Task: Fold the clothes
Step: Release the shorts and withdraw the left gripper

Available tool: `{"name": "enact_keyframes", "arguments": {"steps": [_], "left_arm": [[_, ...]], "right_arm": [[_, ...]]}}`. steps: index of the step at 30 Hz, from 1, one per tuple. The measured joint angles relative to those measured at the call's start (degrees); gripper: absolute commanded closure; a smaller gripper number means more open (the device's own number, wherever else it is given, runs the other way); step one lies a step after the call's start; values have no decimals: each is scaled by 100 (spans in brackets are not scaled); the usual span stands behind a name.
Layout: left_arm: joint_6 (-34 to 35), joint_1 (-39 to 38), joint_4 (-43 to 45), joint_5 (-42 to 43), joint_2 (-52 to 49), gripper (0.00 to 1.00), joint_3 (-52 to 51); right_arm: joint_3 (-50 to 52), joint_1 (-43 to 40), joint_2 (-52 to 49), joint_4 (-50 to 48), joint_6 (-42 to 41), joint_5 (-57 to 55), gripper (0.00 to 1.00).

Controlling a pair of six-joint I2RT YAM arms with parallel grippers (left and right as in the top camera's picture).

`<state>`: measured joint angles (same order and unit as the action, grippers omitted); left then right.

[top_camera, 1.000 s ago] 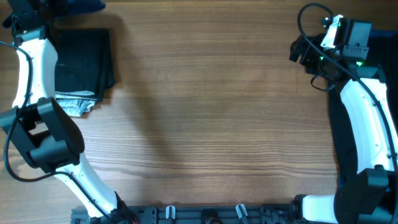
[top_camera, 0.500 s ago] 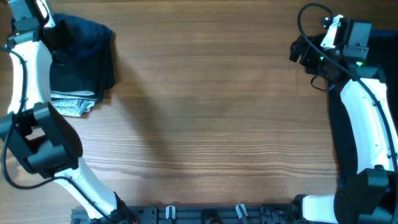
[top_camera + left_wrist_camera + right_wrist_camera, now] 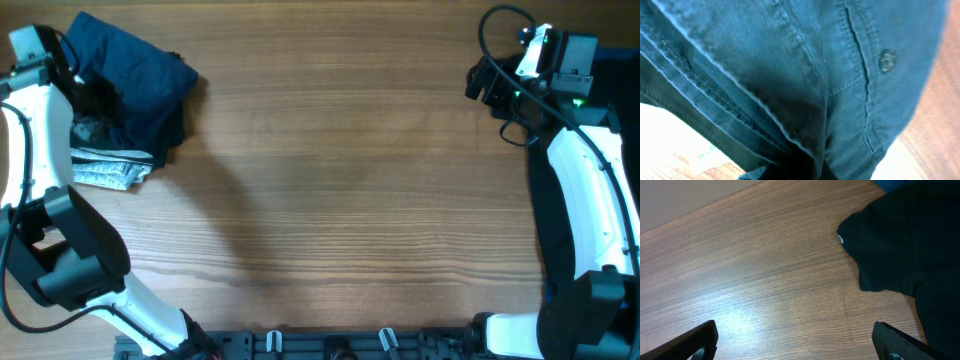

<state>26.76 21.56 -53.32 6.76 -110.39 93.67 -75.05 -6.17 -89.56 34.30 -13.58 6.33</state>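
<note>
Reading from the left, the left arm [image 3: 30, 130] reaches over a small pile at the back corner of the counter [image 3: 350, 180]. Its jaws are clenched, and we judge them to be grasping the navy shorts [image 3: 135, 60], although the jaws themselves are hidden. The cloth rises in a bunch beside the wrist and fills the left wrist view [image 3: 790, 75], button [image 3: 886, 61] and stitched seams included. We take the step in hand to be laying the shorts down onto the pile. It is best done by lowering the shorts onto the pile, laying them flat there and letting go. Two things are in the pile already. A darker cloth [image 3: 168, 135] lies directly beneath the shorts, and a light grey printed garment [image 3: 108, 172] pokes out at the pile's near edge. The middle of the counter offers room for spreading. At far right the right arm [image 3: 585, 190] waits, well apart from the shorts. Its jaws are released wide above the wood, just beside a black garment [image 3: 905, 245] and a sliver of brighter blue cloth [image 3: 895, 184].
</note>
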Motion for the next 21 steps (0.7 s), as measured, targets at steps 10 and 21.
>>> {"name": "enact_keyframes", "arguments": {"steps": [10,21], "left_arm": [[55,415,-627,-57,328,54,-116],[-1088,431,1082,973,1657,96,-103]], "right_arm": [[0,0,0,0,0,0,1],[0,0,0,0,0,0,1]]}}
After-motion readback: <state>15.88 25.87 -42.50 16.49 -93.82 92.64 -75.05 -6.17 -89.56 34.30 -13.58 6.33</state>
